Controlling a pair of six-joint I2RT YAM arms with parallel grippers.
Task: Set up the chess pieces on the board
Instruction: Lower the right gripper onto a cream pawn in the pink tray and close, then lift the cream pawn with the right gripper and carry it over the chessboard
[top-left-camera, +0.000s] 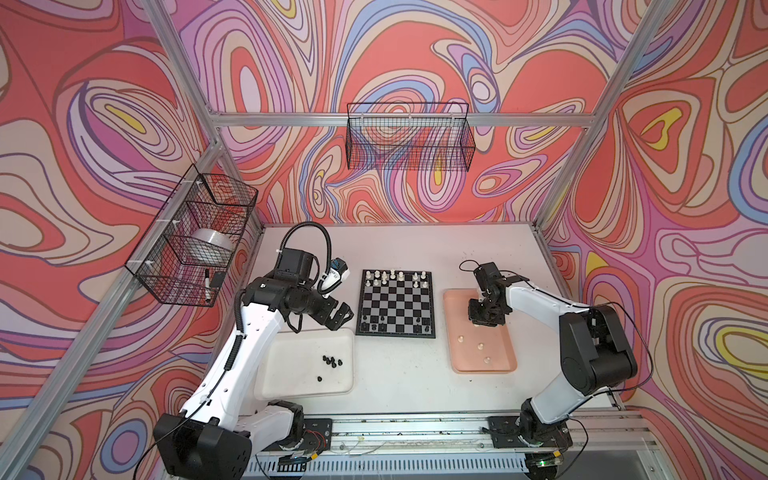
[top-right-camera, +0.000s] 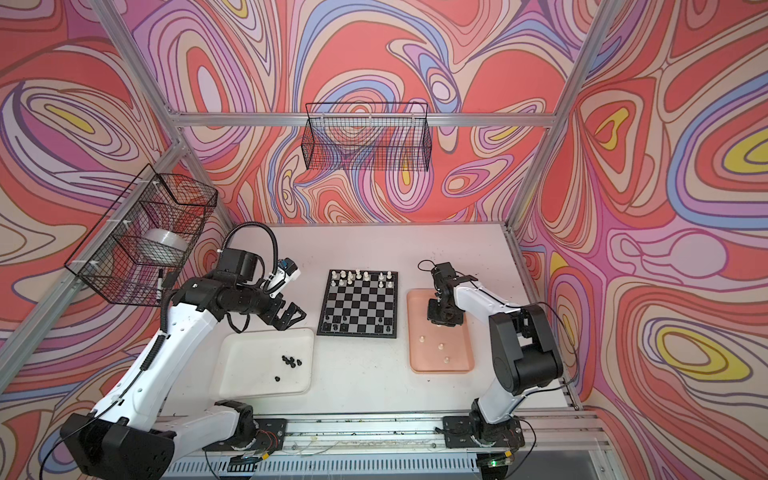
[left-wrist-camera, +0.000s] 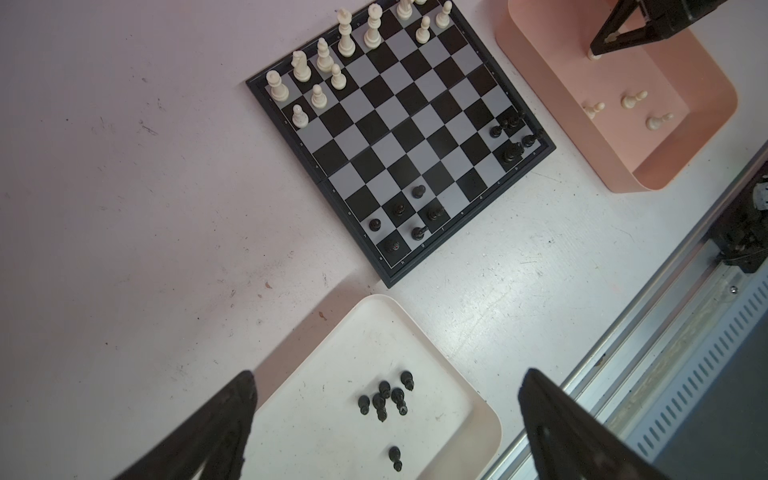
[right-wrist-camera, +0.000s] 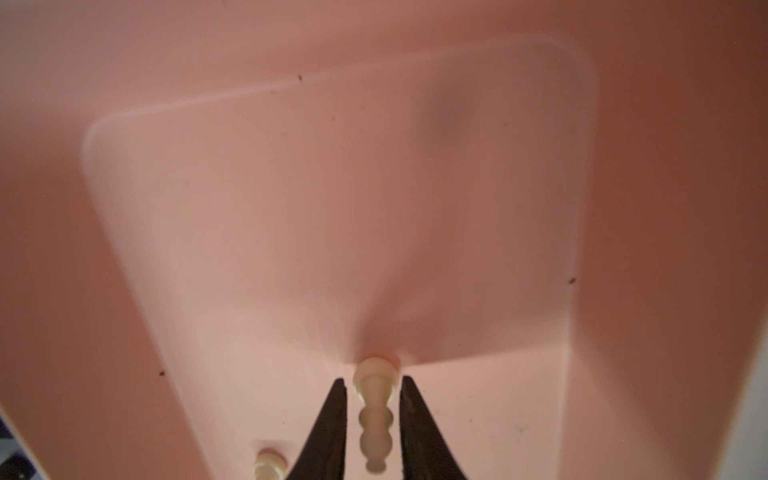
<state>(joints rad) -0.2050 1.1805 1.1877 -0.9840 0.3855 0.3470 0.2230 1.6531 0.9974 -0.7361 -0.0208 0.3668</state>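
Note:
The board (top-left-camera: 397, 305) lies mid-table, with cream chess pieces (top-left-camera: 392, 275) on its far rows and black ones (top-left-camera: 374, 327) on its near rows. My right gripper (right-wrist-camera: 371, 380) points down into the pink tray (top-left-camera: 459, 361). Its fingers stand open a crack on either side of an upright cream piece (right-wrist-camera: 374, 415), with thin gaps showing. Three more cream pieces (top-left-camera: 481, 345) stand in that tray. My left gripper (left-wrist-camera: 387, 373) hangs wide open and empty above the far edge of the white tray (top-left-camera: 291, 382), which holds several black pieces (left-wrist-camera: 384, 397).
A wire basket (top-left-camera: 195, 241) with a tape roll and a marker hangs on the left wall. Another wire basket (top-left-camera: 409, 137) hangs on the back wall. The metal rail (top-left-camera: 415, 428) with both arm bases runs along the table's front edge.

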